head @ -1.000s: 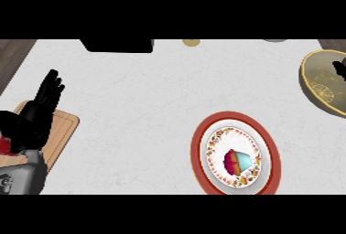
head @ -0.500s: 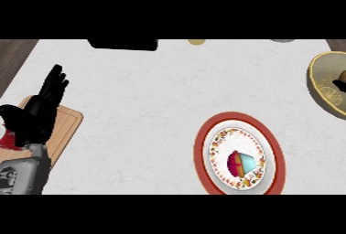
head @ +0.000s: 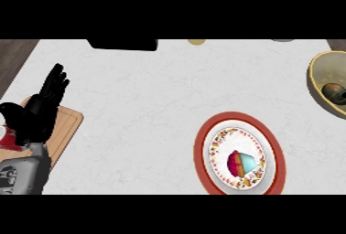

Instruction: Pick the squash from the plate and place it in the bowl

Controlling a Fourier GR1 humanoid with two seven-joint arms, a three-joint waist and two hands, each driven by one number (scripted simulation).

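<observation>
At the far left the left robot hand (head: 37,114) shows above its grey forearm (head: 24,173), fingers straight, held close together and pointing up, holding nothing. It rests over a wooden cutting board (head: 69,124) at the left edge of the white marbled desk (head: 148,100); a small red thing (head: 8,140) shows just beside the wrist, too cut off to identify. A black block (head: 121,44) sits at the desk's far edge. Right of centre, near the lower edge, lies a red-rimmed plate (head: 202,142) with a patterned border, carrying a multicoloured object (head: 243,163). At the right edge an olive-yellow bowl (head: 317,75) is partly cut off. Inside it lies a dark, rounded squash (head: 334,90), well apart from the plate.
</observation>
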